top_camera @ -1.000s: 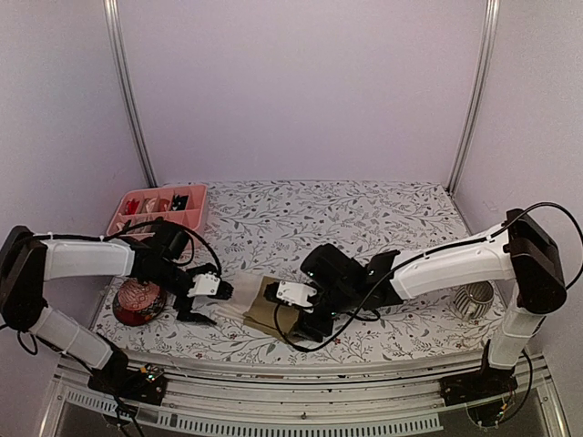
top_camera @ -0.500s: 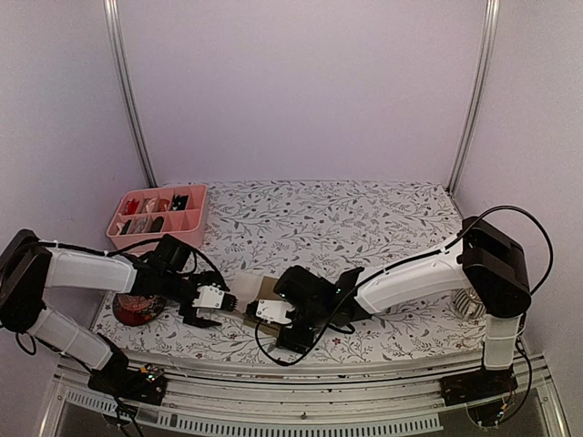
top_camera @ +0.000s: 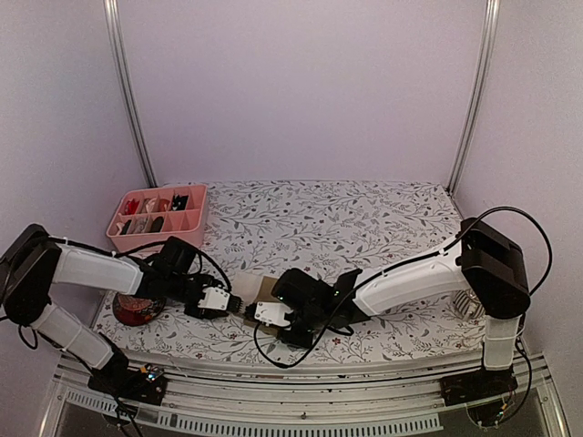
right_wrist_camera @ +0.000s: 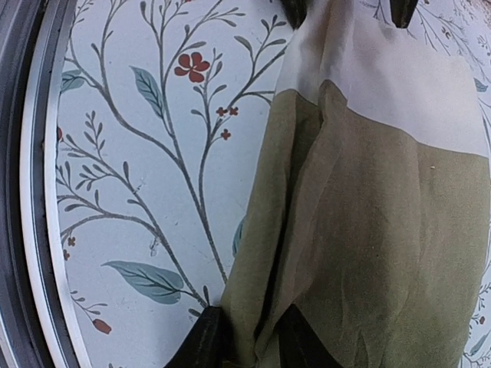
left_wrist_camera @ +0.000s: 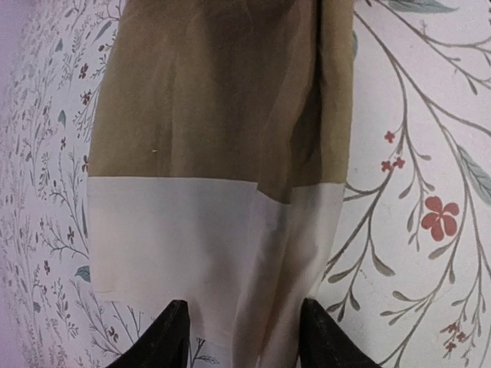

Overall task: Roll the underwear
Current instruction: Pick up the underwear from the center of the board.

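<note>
Low in the middle of the overhead frame, your two grippers meet end to end over the tan underwear (top_camera: pixel 260 293) on the floral table (top_camera: pixel 364 218).

Your left gripper (left_wrist_camera: pixel 244 341) sits at the garment's pale band (left_wrist_camera: pixel 176 238), its dark fingers (left_wrist_camera: pixel 173 337) half spread either side of a raised fold at the bottom of the left wrist frame; whether they pinch the cloth you cannot tell. Your right gripper (right_wrist_camera: pixel 249 345) is closing on the opposite, tan end, a ridge of fabric in the narrow gap between its fingers at the bottom of the right wrist frame. Between them the garment lies as a broad, mostly flat panel with a raised fold along one side. A pink tray (top_camera: pixel 157 214) with compartments stands at the upper left of the table, well apart from the underwear.
</note>
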{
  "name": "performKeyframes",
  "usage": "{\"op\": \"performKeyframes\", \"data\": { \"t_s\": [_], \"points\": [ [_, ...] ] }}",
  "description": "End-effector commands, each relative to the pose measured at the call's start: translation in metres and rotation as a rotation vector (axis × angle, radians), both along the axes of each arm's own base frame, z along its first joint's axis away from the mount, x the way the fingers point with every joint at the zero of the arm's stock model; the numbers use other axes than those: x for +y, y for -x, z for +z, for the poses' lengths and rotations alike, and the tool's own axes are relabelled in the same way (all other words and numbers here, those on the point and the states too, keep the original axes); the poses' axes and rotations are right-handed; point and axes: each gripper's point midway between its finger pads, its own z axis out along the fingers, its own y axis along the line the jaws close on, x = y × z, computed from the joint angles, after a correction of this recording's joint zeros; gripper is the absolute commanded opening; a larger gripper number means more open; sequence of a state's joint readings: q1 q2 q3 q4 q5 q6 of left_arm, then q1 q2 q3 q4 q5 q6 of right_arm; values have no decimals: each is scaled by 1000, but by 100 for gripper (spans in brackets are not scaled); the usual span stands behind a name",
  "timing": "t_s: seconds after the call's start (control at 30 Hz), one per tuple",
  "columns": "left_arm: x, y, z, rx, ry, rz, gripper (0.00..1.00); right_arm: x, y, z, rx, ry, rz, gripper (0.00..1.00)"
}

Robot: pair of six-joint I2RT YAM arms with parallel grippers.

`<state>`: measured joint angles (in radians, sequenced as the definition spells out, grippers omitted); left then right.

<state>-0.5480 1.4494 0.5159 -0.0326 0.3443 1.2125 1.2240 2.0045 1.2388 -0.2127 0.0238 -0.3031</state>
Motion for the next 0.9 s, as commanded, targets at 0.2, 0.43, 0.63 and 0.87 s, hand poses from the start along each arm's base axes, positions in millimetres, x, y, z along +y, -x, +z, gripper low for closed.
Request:
{"op": "performKeyframes", "data": {
  "t_s": [0.2, 0.43, 0.63, 0.87],
  "points": [
    [6, 19, -20, 54, -92, -19, 0, -2, -1, 13, -24, -32, -28, 8],
    [9, 29, -8, 95, -86, -22, 0, -11, 11, 25, 27, -49, -16, 4],
    [11, 43, 0, 163, -88, -51, 0, -13, 28, 33, 114, -51, 17, 3],
    [7, 32, 14, 173, -63, -31, 0, -10, 17, 35, 125, 3, -19, 4]
  ]
}}
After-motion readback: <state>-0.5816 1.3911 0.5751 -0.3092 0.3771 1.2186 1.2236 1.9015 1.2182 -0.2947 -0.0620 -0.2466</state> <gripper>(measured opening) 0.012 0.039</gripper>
